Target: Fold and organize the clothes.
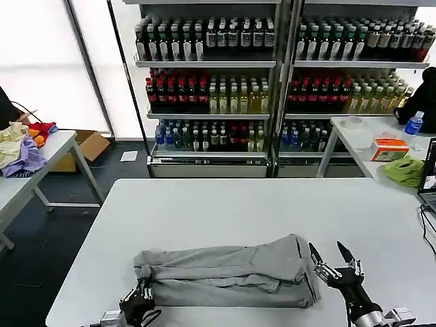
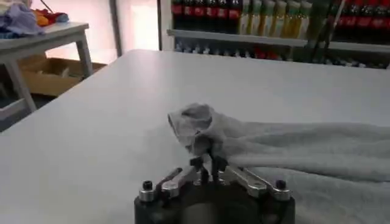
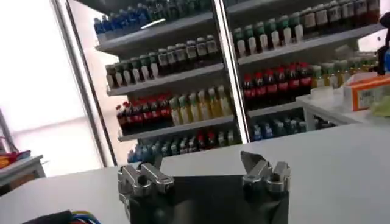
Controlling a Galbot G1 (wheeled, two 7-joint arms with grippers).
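Head camera sits high on the robot, facing forward and down over the white table (image 1: 225,204) toward the drink shelves (image 1: 272,82). Left wrist camera rides low, close behind its gripper (image 2: 207,165), looking level across the tabletop. Right wrist camera, likewise low behind its gripper (image 3: 204,167), tilts upward. All three share the table and shelves.

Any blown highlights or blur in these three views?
Head view: the windows at upper left are blown out white; the grey trousers and table are evenly lit, with soft shadows. Left wrist view: the left pincer, shut on the trousers, is fairly sharp, and the shelves behind are soft. Right wrist view: window glare washes out the frame's side; the right pincer is open.
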